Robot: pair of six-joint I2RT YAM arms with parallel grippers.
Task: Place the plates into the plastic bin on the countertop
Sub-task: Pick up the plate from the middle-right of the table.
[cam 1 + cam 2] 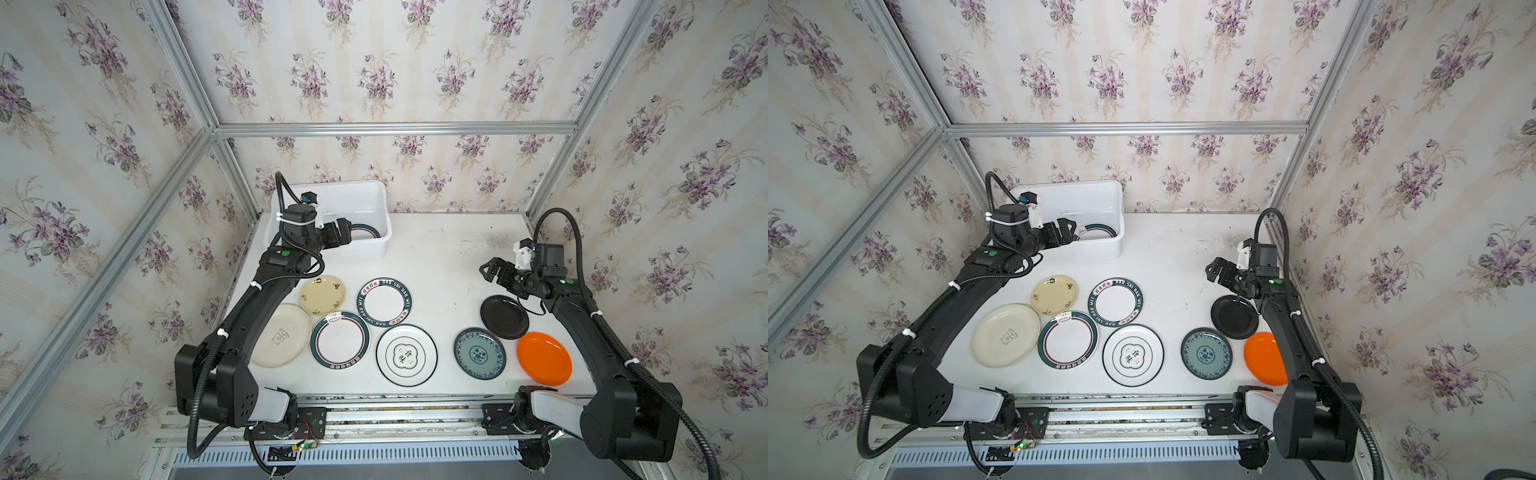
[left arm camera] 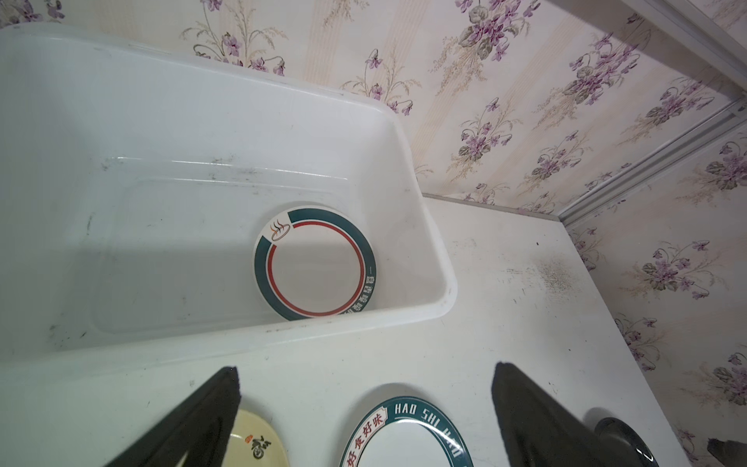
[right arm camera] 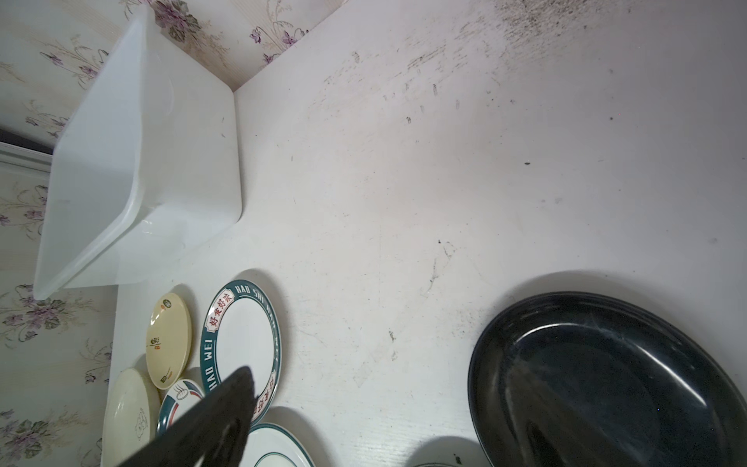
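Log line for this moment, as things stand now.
left tool: open, empty, at bin | right tool: open, empty, near black plate | in bin: green-rimmed plate | on countertop: eight more

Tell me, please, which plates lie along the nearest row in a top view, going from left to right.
cream bear plate → green-and-red ringed plate → black-rimmed white plate → blue-green patterned plate → orange plate

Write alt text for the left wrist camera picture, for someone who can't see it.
A round white plate with a dark-green and red rim band lies inside the white rectangular plastic bin, near a corner. The open left pincer frames the white countertop, a green-lettered white plate and a cream plate.
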